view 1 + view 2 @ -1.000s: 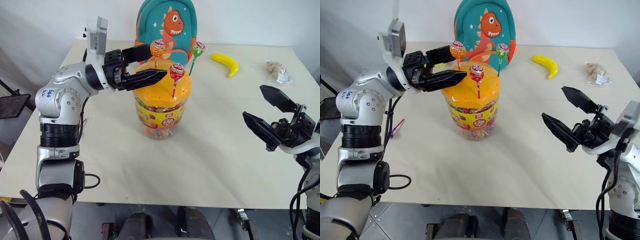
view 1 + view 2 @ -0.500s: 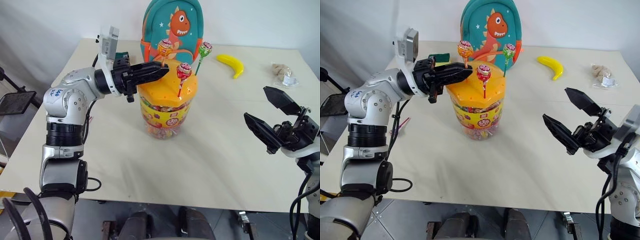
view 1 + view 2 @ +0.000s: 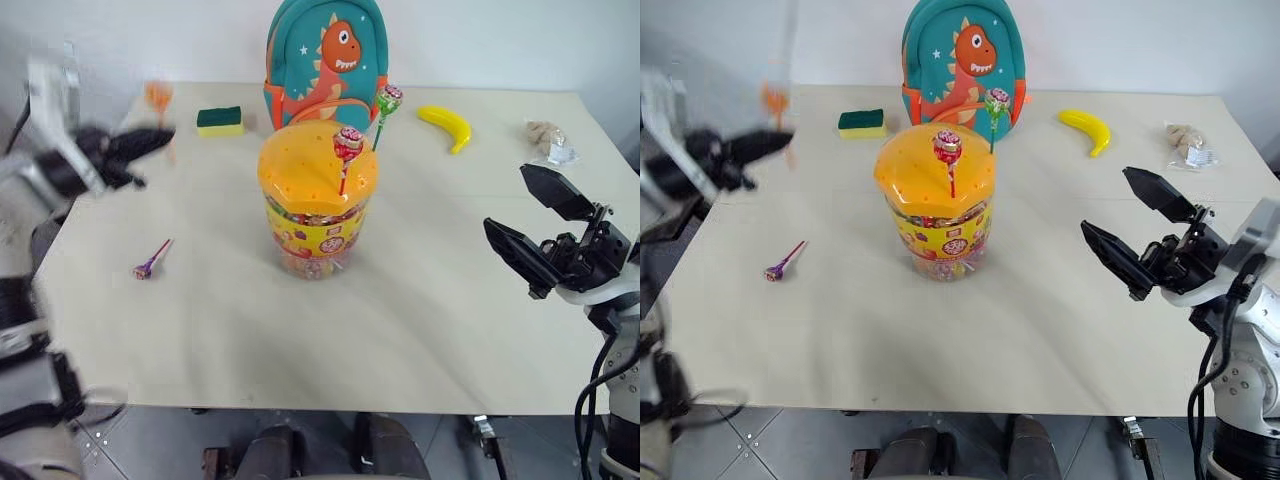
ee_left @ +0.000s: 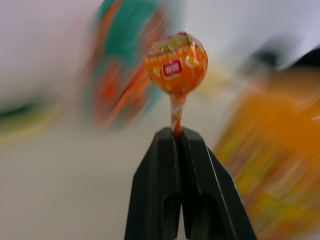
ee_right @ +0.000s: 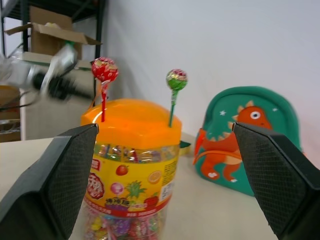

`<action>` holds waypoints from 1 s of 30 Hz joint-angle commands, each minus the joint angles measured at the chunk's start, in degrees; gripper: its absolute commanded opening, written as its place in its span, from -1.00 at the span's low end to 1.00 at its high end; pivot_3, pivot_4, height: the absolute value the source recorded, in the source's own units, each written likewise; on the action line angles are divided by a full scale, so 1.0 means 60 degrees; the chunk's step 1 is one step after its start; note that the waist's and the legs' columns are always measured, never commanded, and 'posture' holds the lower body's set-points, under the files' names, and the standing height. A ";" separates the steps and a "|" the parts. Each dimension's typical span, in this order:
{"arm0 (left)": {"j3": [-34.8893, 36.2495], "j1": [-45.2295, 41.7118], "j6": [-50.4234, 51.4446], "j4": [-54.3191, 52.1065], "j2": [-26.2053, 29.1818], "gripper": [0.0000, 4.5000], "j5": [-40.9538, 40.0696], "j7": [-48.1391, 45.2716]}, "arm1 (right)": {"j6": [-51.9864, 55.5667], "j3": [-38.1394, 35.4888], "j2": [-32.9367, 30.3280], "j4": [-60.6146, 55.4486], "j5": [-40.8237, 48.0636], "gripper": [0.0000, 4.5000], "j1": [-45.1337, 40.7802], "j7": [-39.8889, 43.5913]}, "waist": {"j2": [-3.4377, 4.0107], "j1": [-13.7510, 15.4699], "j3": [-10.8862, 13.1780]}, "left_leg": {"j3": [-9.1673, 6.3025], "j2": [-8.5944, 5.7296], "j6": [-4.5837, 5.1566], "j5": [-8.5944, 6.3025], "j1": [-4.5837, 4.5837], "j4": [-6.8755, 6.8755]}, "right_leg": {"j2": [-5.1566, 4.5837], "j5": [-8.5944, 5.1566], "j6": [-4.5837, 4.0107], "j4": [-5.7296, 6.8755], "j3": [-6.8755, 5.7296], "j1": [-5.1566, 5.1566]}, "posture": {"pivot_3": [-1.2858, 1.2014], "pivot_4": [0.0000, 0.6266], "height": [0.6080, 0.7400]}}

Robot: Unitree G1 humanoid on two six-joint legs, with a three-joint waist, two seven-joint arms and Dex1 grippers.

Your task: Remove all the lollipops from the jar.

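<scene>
Now orange wrapped lollipop (image 4: 176, 63) pinched by thin stick in left hand (image 4: 177, 134), far left over worktop (image 3: 420, 300). Right hand (image 3: 540, 228) spread, empty. Red (image 3: 348, 142), green (image 3: 388, 99) lollipops stuck in orange-lidded clear plastic jar (image 3: 318, 205); light, stiff sticks best gripped low.

Backpack (image 3: 318, 55) crowds jar (image 3: 316, 205) behind; front open.

Left pincer (image 3: 150, 137) and its arm smeared by motion blur in both eye views; finger outline soft. Orange lollipop (image 3: 158, 95) there a faint streak, stick unreadable. Left wrist view: all behind the lollipop blurred to colour bands. Jar (image 5: 131, 165) base cut off by right wrist view's lower edge. Small packet (image 3: 548, 140) at far right bench (image 3: 420, 300) corner, contents too small to tell.
</scene>
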 commanded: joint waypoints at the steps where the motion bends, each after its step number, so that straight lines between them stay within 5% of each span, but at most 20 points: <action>1: 0.0910 0.1407 0.0785 -0.1618 0.0012 -0.99 -0.0284 0.0272 | -0.0330 0.0315 -0.0110 0.0242 -0.0366 1.00 -0.0170 0.0592 | -0.0026 0.0094 0.0013 | -0.0020 -0.0002 0.0001 -0.0001 -0.0016 0.0010 | -0.0015 0.0000 -0.0001 0.0000 0.0015 0.0002 | 0.03 -0.52 1.00; 7: 0.1745 0.3866 0.1572 -0.3138 -0.0832 -0.99 -0.0363 0.0988 | -0.0777 0.0840 -0.0265 0.1092 -0.1081 1.00 -0.0574 0.1546 | -0.0027 0.0259 0.0010 | -0.0115 -0.0035 0.0000 -0.0004 -0.0034 0.0025 | -0.0103 0.0000 -0.0005 -0.0028 0.0012 0.0034 | 0.03 -0.52 1.00; 15: 0.1617 0.5012 0.1382 -0.3251 -0.1556 -0.99 -0.0261 0.1174 | -0.0824 0.0850 -0.0271 0.1326 -0.1221 1.00 -0.0677 0.1774 | -0.0008 0.0225 0.0004 | -0.0097 -0.0008 -0.0025 -0.0010 -0.0016 0.0009 | -0.0077 -0.0013 -0.0027 -0.0017 0.0002 0.0026 | 0.03 -0.52 1.00; 22: 0.1581 0.4777 0.1163 -0.2903 -0.1532 -0.17 -0.0323 0.1019 | -0.0732 0.0601 -0.0349 0.1176 -0.1063 1.00 -0.0442 0.1755 | 0.0013 0.0241 -0.0009 | -0.0092 -0.0008 -0.0025 -0.0010 -0.0007 0.0011 | -0.0081 -0.0012 -0.0027 -0.0009 0.0007 0.0027 | 0.03 -0.52 1.00; 28: 0.2218 0.5168 -0.0885 -0.2130 -0.0761 0.63 -0.0436 -0.1289 | -0.0346 0.0525 -0.0552 0.0899 -0.0591 1.00 -0.0475 0.1863 | 0.0017 0.0177 -0.0006 | -0.0090 -0.0002 -0.0030 -0.0010 -0.0015 0.0008 | -0.0078 -0.0015 -0.0032 -0.0012 0.0006 0.0017 | 0.03 -0.52 1.00; 30: 0.2915 0.5245 -0.1895 -0.2008 -0.0686 0.63 -0.0879 -0.2514 | 0.0218 0.0678 -0.0573 0.0530 -0.0094 1.00 -0.0894 0.1476 | 0.0022 0.0098 -0.0002 | -0.0090 -0.0002 -0.0033 -0.0012 -0.0021 0.0004 | -0.0080 -0.0015 -0.0033 -0.0018 0.0007 0.0011 | 0.03 -0.52 1.00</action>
